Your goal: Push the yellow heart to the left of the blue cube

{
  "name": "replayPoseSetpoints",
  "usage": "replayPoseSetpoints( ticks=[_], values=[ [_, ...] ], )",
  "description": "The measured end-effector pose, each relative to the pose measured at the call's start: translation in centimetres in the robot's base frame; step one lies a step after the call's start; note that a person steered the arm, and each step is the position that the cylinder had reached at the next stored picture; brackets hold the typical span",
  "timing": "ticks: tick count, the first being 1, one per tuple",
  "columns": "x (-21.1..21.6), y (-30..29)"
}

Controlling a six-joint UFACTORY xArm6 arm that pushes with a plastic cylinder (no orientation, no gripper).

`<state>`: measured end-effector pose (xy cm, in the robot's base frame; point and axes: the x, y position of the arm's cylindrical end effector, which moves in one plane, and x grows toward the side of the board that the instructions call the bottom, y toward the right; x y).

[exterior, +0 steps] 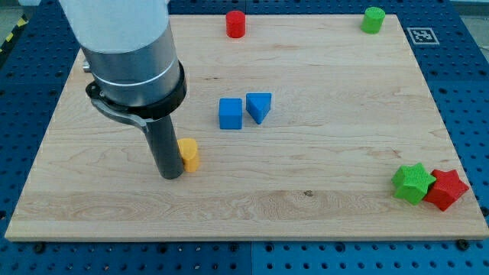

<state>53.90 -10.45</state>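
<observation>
The yellow heart (189, 153) lies on the wooden board, partly hidden behind my rod, below and to the left of the blue cube (231, 114). A blue triangular block (259, 107) sits right next to the cube on its right. My tip (171, 175) rests on the board at the heart's left side, touching or nearly touching it.
A red cylinder (235, 24) stands at the view's top centre and a green cylinder (373, 20) at the top right. A green star (412, 183) and a red star (446, 189) sit together at the bottom right. The board's edge (229, 238) runs along the view's bottom.
</observation>
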Motion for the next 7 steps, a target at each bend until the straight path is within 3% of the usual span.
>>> replayPoseSetpoints(
  ticks=[3, 5, 7],
  values=[
    [-1.5, 7.0],
    [-1.3, 7.0],
    [-2.5, 2.2]
  ],
)
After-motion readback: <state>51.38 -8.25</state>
